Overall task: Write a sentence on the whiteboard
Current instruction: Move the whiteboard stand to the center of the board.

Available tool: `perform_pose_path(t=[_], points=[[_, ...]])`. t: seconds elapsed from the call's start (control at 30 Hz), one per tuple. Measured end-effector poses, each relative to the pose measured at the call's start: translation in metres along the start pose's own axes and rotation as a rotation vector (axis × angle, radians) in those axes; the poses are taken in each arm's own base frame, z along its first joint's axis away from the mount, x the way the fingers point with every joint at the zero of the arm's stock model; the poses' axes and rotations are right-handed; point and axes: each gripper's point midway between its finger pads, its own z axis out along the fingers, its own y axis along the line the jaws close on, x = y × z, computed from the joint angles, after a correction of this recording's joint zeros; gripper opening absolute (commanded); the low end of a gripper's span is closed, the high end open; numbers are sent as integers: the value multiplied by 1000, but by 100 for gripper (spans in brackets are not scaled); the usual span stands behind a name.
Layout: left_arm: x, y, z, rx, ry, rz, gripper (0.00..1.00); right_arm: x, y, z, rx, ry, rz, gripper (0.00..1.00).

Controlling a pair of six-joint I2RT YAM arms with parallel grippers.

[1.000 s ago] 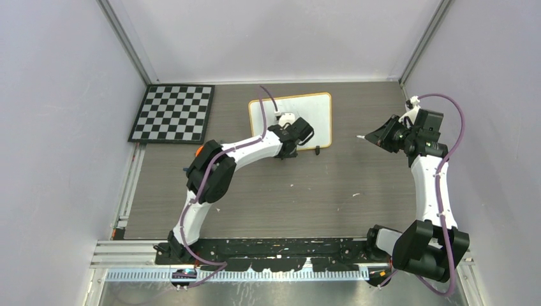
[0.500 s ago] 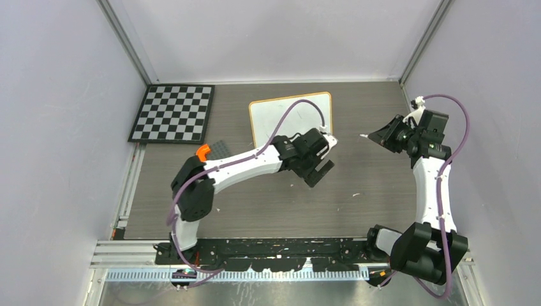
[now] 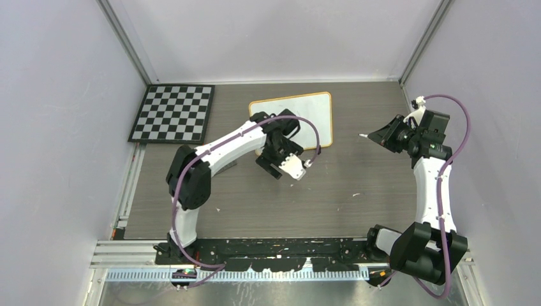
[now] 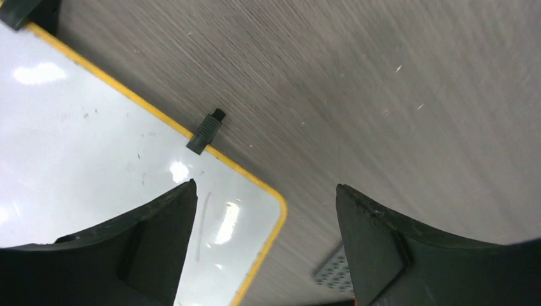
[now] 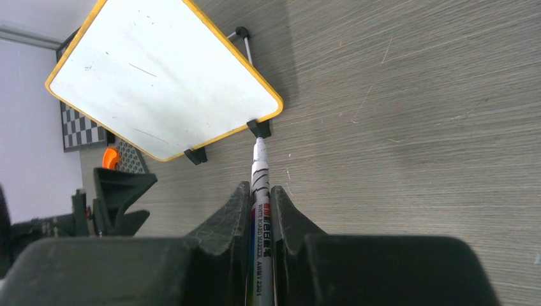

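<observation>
Whiteboard (image 4: 96, 146) corner near wide-open left gripper (image 4: 265, 188)

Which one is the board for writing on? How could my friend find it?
Look at the far middle of the grey table. The whiteboard sits there, just right of the checkerboard. It is plain white with a thin orange frame, while the checkerboard is all black and white squares.

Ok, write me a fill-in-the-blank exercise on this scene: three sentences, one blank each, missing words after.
1. The right gripper is shut on a ____.
2. The left gripper is ____ and holds nothing.
3. In the top view, to the left of the whiteboard lies a black-and-white ____.

Missing words: marker; open; checkerboard.
</observation>
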Motion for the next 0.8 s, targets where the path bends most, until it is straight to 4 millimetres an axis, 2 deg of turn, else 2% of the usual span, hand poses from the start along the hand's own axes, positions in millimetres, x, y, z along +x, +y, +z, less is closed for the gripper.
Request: perform_pose_path(t=[0.13, 0.33, 0.57, 0.8], points=[[16, 11, 17, 54, -17, 203, 68, 0, 1, 0, -4, 1, 0, 0], [12, 24, 52, 102, -49, 386, 51, 0, 1, 0, -5, 2, 0, 0], [17, 39, 82, 113, -45, 484, 46, 0, 0, -1, -4, 0, 2, 0], [41, 40, 94, 139, 3, 508, 39, 0, 1, -1, -8, 1, 2, 0]])
